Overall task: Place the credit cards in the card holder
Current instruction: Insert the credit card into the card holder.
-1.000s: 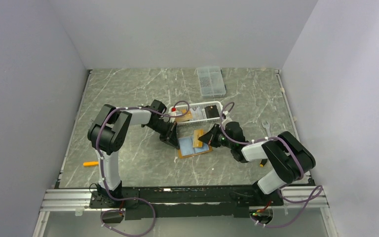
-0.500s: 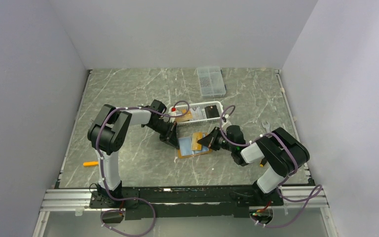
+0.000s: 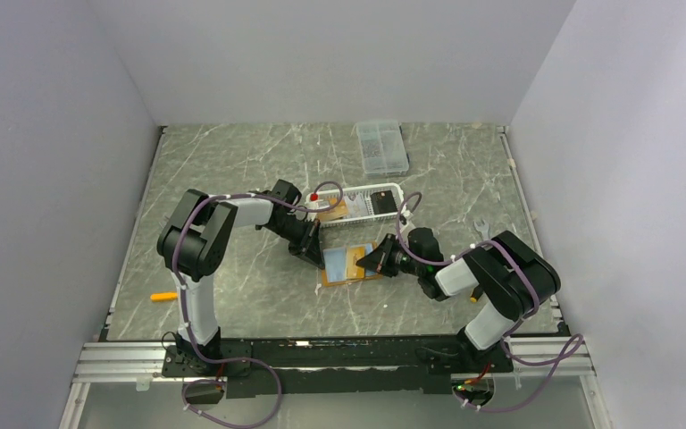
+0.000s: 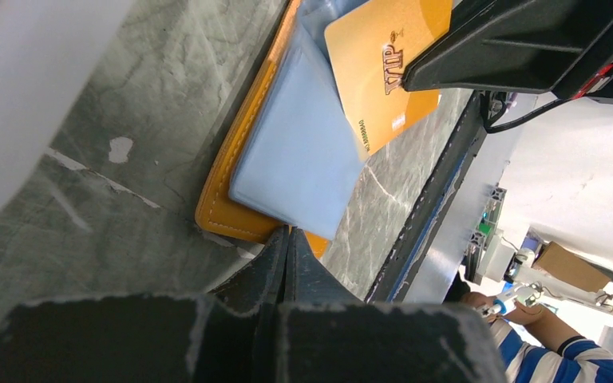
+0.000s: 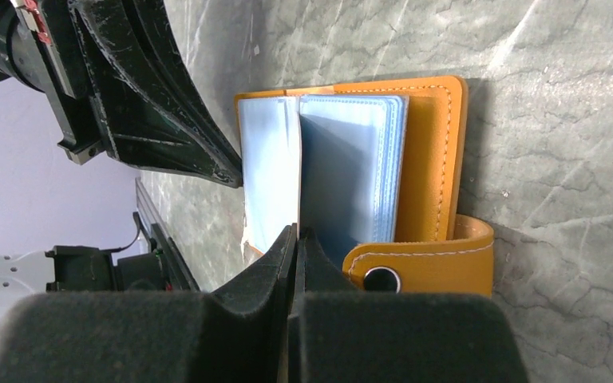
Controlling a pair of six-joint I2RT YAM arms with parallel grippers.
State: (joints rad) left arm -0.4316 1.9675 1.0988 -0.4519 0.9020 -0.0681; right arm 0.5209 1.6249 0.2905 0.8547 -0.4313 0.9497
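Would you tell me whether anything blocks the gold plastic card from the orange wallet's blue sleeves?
Nothing visible. The gold plastic card, in the shut right gripper, touches the blue sleeves of the orange leather wallet; the left gripper sits aside at its edge.

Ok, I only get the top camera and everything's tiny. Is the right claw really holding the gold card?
Observer: Yes. The left wrist view shows the right gripper clamped on the gold card, which has VIP printed on it.
Operator: What's the left claw doing?
Observer: The left gripper is shut, with its tips against the orange edge of the card holder.
Operator: Is the holder open?
Observer: Yes. In the right wrist view it lies open flat, showing its pale blue sleeves, and the snap tab is undone.
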